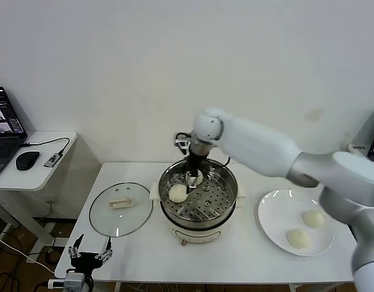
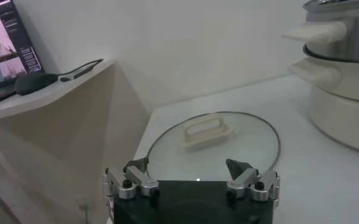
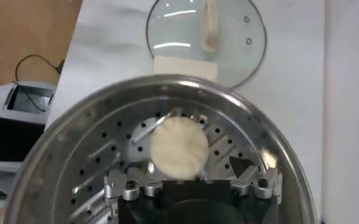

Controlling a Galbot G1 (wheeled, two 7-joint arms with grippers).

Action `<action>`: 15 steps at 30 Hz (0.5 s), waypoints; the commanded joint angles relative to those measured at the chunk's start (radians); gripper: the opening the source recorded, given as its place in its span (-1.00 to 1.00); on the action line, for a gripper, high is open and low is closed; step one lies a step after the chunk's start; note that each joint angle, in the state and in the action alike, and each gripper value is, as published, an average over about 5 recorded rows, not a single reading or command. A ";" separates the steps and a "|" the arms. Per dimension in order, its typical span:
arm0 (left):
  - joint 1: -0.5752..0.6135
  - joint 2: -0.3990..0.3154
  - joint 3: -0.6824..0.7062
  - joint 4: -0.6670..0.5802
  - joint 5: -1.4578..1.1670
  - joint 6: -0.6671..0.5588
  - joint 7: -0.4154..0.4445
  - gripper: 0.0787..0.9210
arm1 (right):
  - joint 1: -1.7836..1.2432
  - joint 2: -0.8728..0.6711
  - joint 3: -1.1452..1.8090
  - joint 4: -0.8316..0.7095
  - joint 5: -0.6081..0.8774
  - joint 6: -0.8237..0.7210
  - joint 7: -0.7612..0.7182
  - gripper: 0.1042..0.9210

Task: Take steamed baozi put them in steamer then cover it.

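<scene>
Halfway there, we'd say. Two baozi sit on the perforated tray inside the steamer (image 1: 198,196): one pale bun (image 1: 177,193) toward the left side of the tray, and a second bun (image 1: 197,177) right next to our right gripper (image 1: 191,179), partly hidden by it in the head view. Two more buns, one (image 1: 312,219) and another (image 1: 297,238), are waiting on the white plate (image 1: 272,207) over to the right, well apart from the pot.

In the right wrist view the right gripper's jaws are spread wide and empty, and a bun (image 3: 178,152) lies on the tray just ahead of the fingertips, centred between them but not pinched. Looks to us like it's dropped off and free, though we can't say if a finger brushes it.

The glass cover (image 1: 121,208) lies flat on the table left of the steamer, handle up, so covering isn't done yet. Our left gripper (image 1: 89,253) hangs low at the table's front-left edge, jaws open, holding nothing, with the cover just beyond it.

Left to do: two buns, then the lid.
</scene>
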 commanded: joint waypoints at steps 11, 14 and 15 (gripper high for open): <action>0.029 -0.002 -0.002 -0.016 -0.012 0.014 0.006 0.77 | -0.073 -0.657 0.068 0.426 -0.118 0.093 -0.059 0.76; 0.038 -0.002 -0.003 -0.020 -0.009 0.015 0.009 0.77 | -0.222 -0.712 0.174 0.442 -0.191 0.111 -0.066 0.76; 0.040 -0.001 -0.003 -0.021 -0.007 0.015 0.009 0.77 | -0.269 -0.724 0.207 0.441 -0.212 0.118 -0.069 0.76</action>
